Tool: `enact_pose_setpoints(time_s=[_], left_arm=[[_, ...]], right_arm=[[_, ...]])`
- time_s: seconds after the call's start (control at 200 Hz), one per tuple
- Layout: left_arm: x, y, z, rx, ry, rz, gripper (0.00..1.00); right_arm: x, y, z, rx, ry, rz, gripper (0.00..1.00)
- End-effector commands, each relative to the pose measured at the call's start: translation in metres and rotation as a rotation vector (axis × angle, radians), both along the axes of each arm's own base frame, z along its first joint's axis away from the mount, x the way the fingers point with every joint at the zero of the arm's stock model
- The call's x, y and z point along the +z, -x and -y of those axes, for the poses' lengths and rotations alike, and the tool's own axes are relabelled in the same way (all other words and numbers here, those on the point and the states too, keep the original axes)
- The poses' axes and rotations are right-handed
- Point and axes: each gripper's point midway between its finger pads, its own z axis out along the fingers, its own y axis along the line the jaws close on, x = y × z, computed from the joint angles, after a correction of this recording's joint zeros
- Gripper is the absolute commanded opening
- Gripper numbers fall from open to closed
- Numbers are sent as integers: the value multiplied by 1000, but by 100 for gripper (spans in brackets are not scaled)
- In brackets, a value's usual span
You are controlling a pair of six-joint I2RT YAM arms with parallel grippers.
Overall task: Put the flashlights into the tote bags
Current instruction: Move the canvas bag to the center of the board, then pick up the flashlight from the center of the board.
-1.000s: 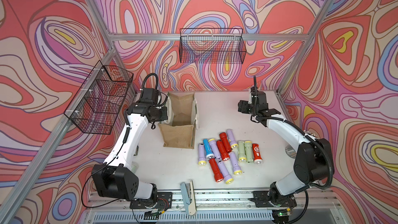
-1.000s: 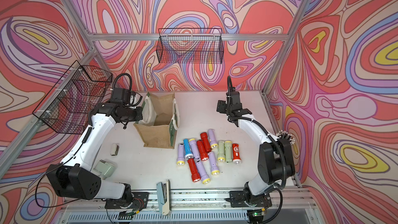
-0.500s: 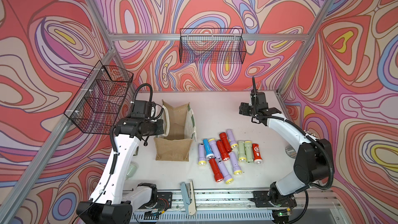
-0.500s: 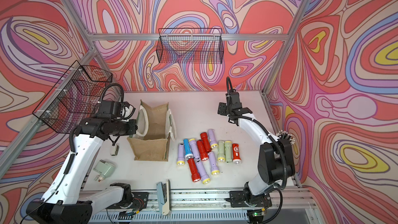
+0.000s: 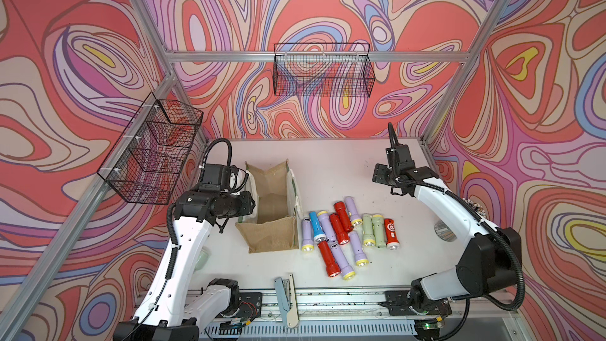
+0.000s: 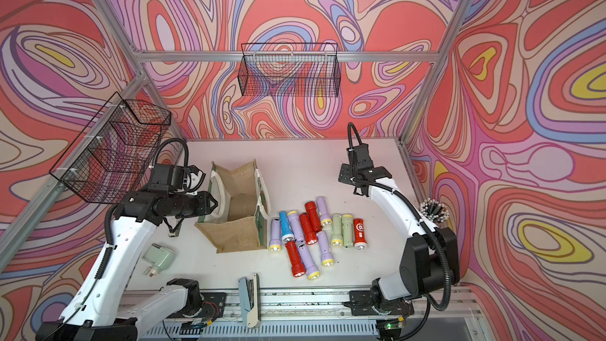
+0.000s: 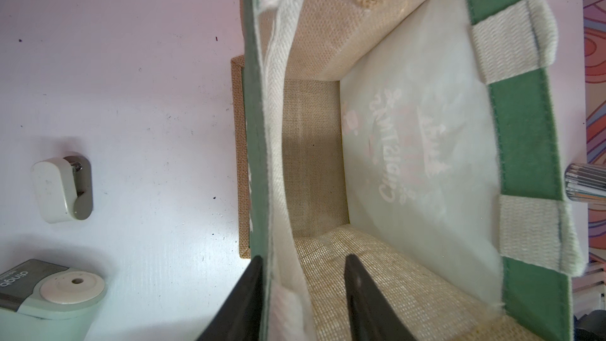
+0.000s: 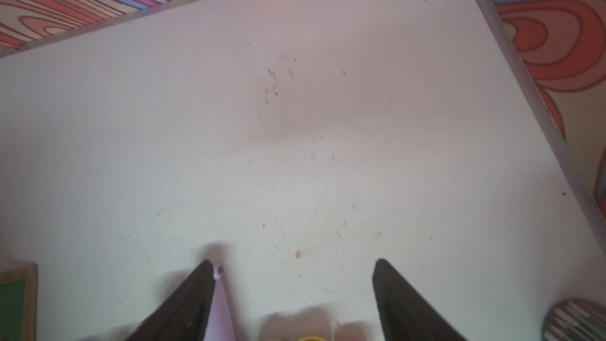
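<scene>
The left gripper (image 7: pixel 303 259) is shown at the lower edge of the left wrist picture with its two black fingers (image 7: pixel 249 290) parted. The green-bound rim and the white handle (image 7: pixel 274 126) of the tote bag (image 7: pixel 311 159) are straddled by them. One finger is set outside the rim and close against it, while the other is set inside the bag. A gap is left between the strap and the inner finger, so nothing is pinched. The bag's tan woven floor is seen beyond the fingertips.

In both top views the bag (image 5: pixel 272 234) (image 6: pixel 236 234) is stood upright and open on the white table (image 5: pixel 328 165), left of centre. The left gripper is placed at the bag's left wall.

The flashlights (image 5: pixel 338 228) (image 6: pixel 306 227) are laid on the table just right of the bag, in the lower centre of both top views. About a dozen are gathered in a loose cluster of lilac, red, pale green, blue and orange-red, several touching one another.

The right gripper (image 8: pixel 292 262) is seen at the bottom of the right wrist picture, its fingers spread wide above bare table, and nothing is held. A lilac body and a yellow lens rim are glimpsed at the bottom edge, between the fingers but not gripped.
</scene>
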Motion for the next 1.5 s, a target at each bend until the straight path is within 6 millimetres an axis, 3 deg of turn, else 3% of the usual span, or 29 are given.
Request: enact_pose_setpoints(time_s=[0.0,0.235,0.416,0.701,0.891,1.102,1.302,1.497], left_arm=[[5,-1,-10,27,-49,24,51],[20,-3,-37,138,-130,93,61],[28,-5,-46,197,-82,151,62],[43,0,-60,256,-104,214,62],[49,1,-62,259,-111,230,63],[55,2,-64,253,-124,246,62],[61,2,-65,270,-121,272,62],[60,-1,-63,268,-106,264,62]], right_arm=[[-24,38,20,-81,75,-162,79],[-40,77,28,-117,75,-263,79],[-48,98,31,-176,38,-299,80],[-85,131,25,-181,-3,-463,79],[-91,139,39,-240,-10,-463,76],[-122,144,29,-215,-171,-521,70],[-124,132,23,-149,-191,-481,63],[-135,137,27,-133,-152,-532,60]])
